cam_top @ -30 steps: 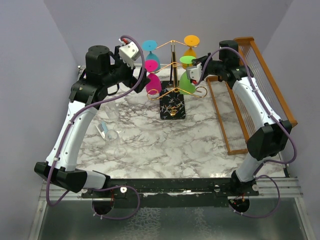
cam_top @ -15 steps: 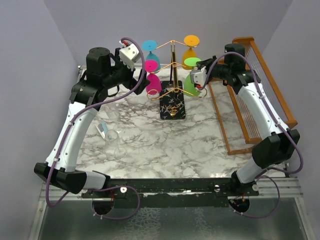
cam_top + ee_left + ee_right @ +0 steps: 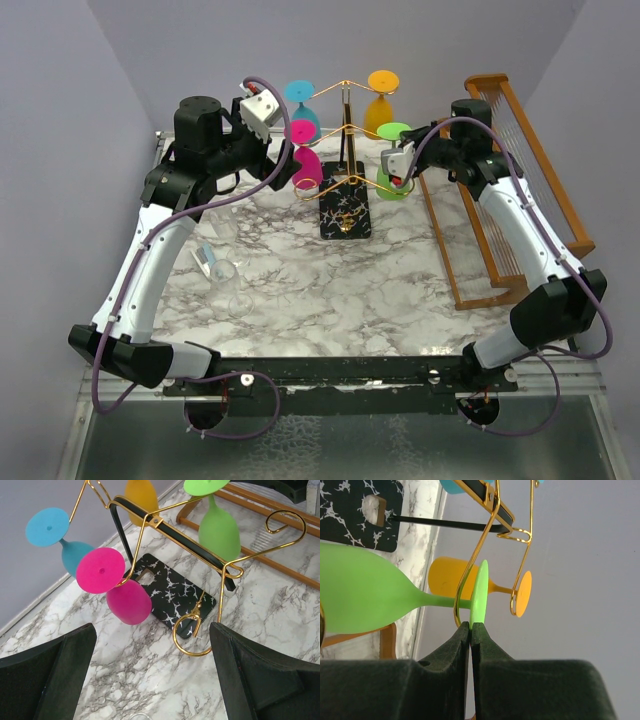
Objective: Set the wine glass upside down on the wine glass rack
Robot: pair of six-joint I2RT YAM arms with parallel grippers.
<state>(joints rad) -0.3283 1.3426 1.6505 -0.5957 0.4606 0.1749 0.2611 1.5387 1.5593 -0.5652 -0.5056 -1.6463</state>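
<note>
The green wine glass (image 3: 390,178) hangs upside down on the right side of the gold wire wine glass rack (image 3: 345,128). Its stem crosses a curled wire arm (image 3: 462,597) in the right wrist view. My right gripper (image 3: 471,626) is shut on the rim of the green foot (image 3: 480,592). From above, that gripper (image 3: 402,142) sits in front of the glass. My left gripper (image 3: 150,630) hovers open and empty left of the rack, over marble. Pink (image 3: 127,600), blue (image 3: 47,527) and orange (image 3: 141,500) glasses hang inverted on other arms.
The rack's black speckled base (image 3: 345,212) stands at the back middle of the marble table (image 3: 330,285). A brown wooden slatted rack (image 3: 500,190) lies along the right edge. Clear glassware (image 3: 222,268) lies on the table's left side.
My right gripper has carried the green glass a little to the right and toward the camera, outward along the rack's arm. The left arm has barely moved.
</note>
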